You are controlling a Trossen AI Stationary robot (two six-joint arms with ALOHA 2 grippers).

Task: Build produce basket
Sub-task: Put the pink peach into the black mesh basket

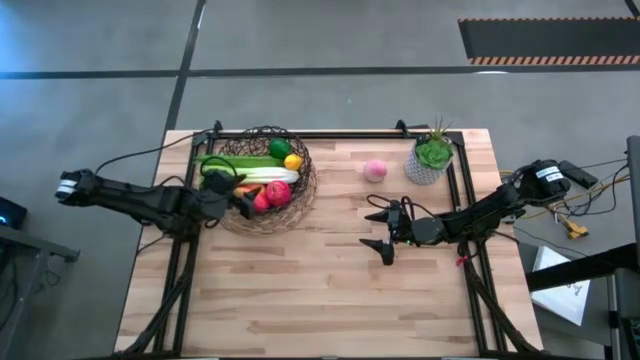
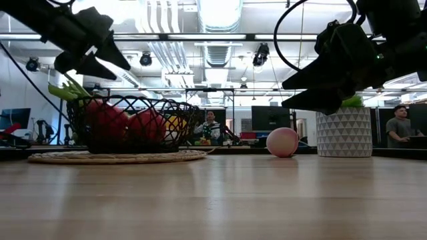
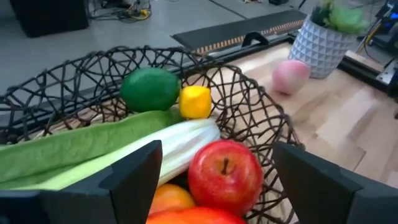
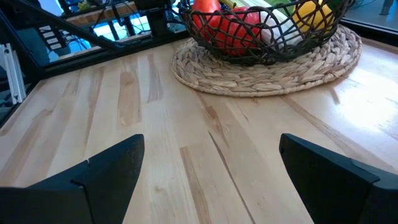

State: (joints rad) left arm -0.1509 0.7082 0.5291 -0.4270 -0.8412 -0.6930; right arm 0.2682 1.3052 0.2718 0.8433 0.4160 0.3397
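The basket (image 1: 262, 178) is seen on a woven mat (image 4: 267, 71) toward the far left of the surface (image 1: 330, 290), holding a lime (image 3: 150, 89), a lemon (image 3: 195, 101), a celery stalk (image 3: 168, 146), a green pod (image 3: 74, 149), a red apple (image 3: 225, 177) and an orange-red mango (image 3: 169, 198). The left pincer (image 1: 235, 196) is held over the basket's near rim with its fingers apart and nothing between them. The pink peach (image 1: 375, 171) is left on the surface between the basket and a potted plant (image 1: 431, 158), while the right pincer (image 1: 384, 231), spread wide and empty, is held above the surface nearer than the peach.
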